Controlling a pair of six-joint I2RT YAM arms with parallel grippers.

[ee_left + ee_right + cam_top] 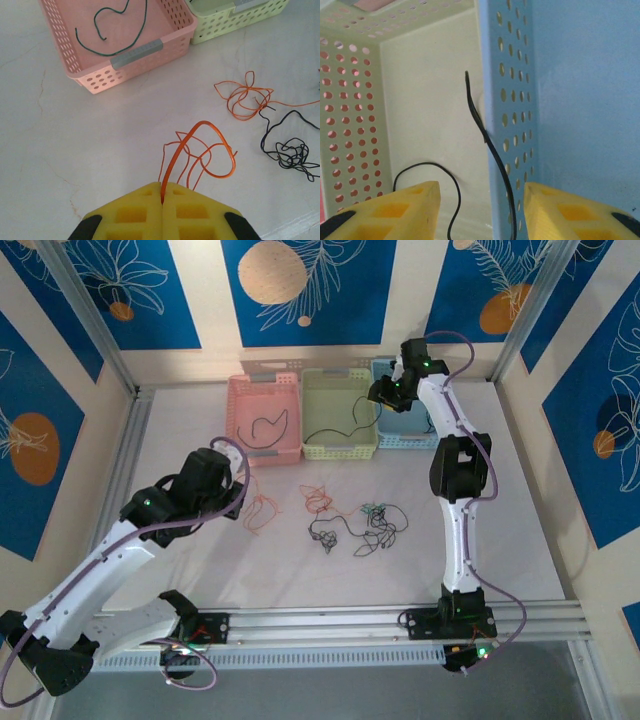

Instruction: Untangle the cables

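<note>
My left gripper (162,192) is shut on one end of an orange cable (200,150), which loops up from the jaws and lies on the table just ahead. In the top view this gripper (236,498) sits left of centre beside that orange cable (258,512). More cables lie loose on the table: an orange tangle (245,97) and a black knot (290,150). My right gripper (482,192) stands open over the rim between the green and blue baskets. A black cable (490,145) runs up between its fingers, touching neither. From above, that right gripper (380,395) is at the back.
Three baskets stand in a row at the back: pink (236,430), green (340,451) and blue (405,440). The pink basket (135,52) holds a dark cable (117,30). A black cable (340,425) lies in the green one. Further black strands (378,525) lie mid-table.
</note>
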